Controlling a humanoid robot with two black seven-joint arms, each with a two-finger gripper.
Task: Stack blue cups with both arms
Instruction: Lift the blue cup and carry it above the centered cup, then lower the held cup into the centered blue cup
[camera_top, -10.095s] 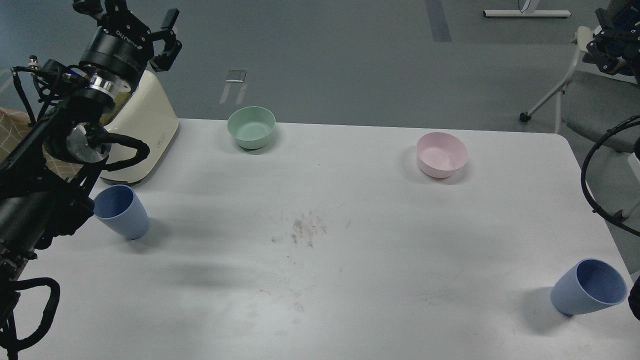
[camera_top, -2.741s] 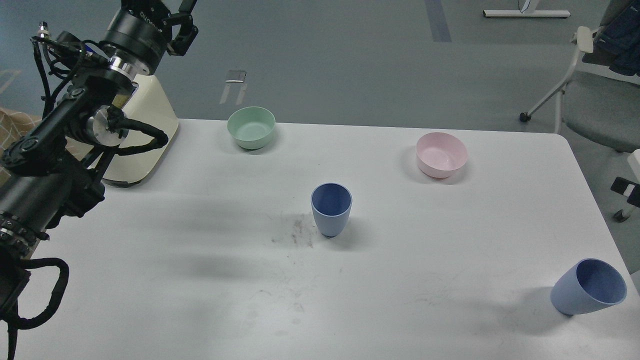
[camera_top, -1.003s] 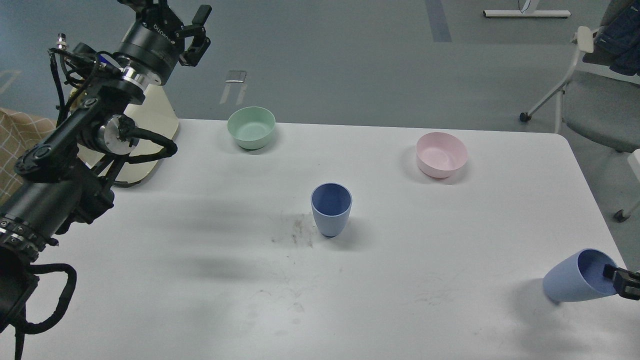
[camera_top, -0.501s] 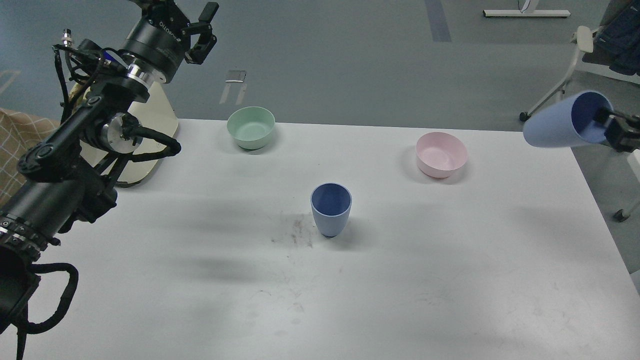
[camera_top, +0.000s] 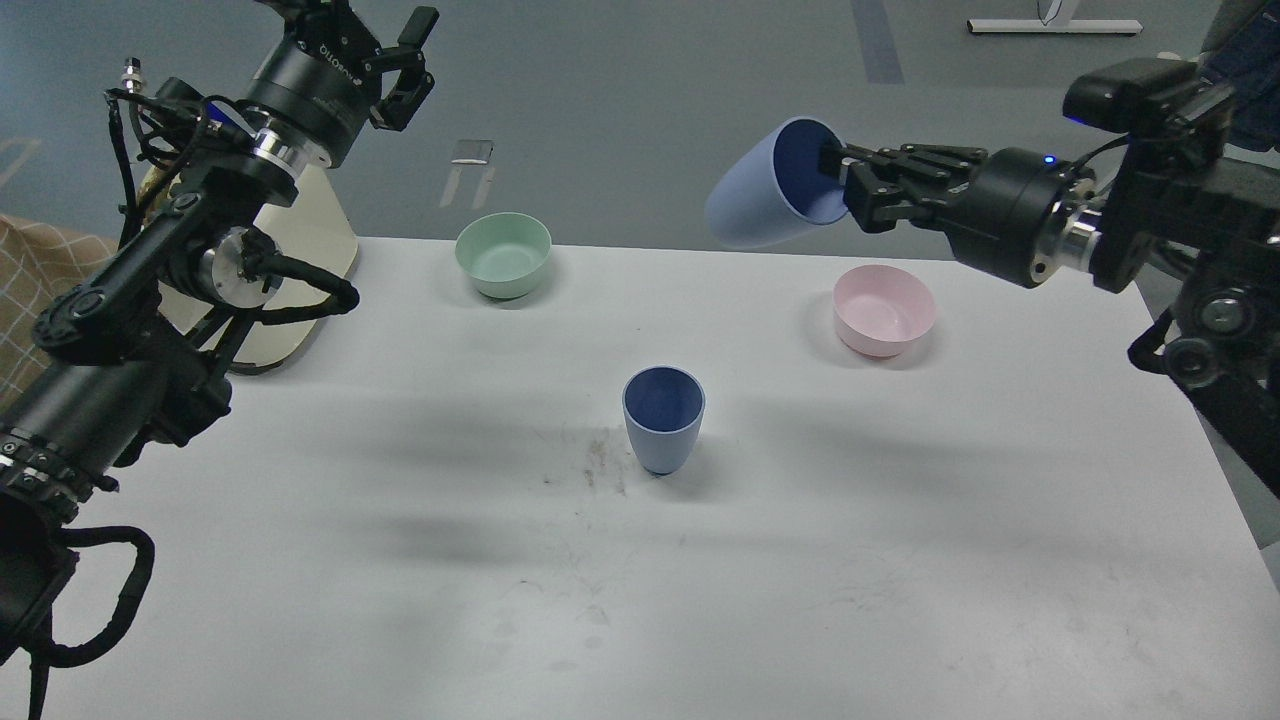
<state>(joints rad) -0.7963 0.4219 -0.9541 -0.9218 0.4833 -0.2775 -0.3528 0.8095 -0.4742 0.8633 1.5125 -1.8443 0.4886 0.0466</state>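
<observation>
Right gripper (camera_top: 838, 172) is clamped on the rim of 1 blue cup (camera_top: 762, 196), with 1 finger inside the mouth and the rest of the grip against the outer wall. That held cup hangs in the air, tipped on its side with its open mouth turned toward the gripper and its narrow base pointing left and slightly down. It sits above the far edge of the white table (camera_top: 900, 560), between the mint-green bowl (camera_top: 503, 254) and the pink bowl (camera_top: 884, 310), touching neither.

The right arm (camera_top: 1130, 230) comes in from the right edge and stretches nearly level to the left, its wrist and gripper in line.

The second blue cup (camera_top: 663, 418) stands upright near the middle of the table, mouth up, well below and somewhat left of the held cup, just beside a patch of dark scuff marks (camera_top: 600, 470).

The left gripper (camera_top: 385, 45) is raised high at the upper left, its 2 fingers spread apart and holding nothing, well apart from both cups. The left arm (camera_top: 150, 300) rises steeply from the lower left edge, passing in front of a cream-coloured appliance (camera_top: 300, 240) at the table's far left corner.
</observation>
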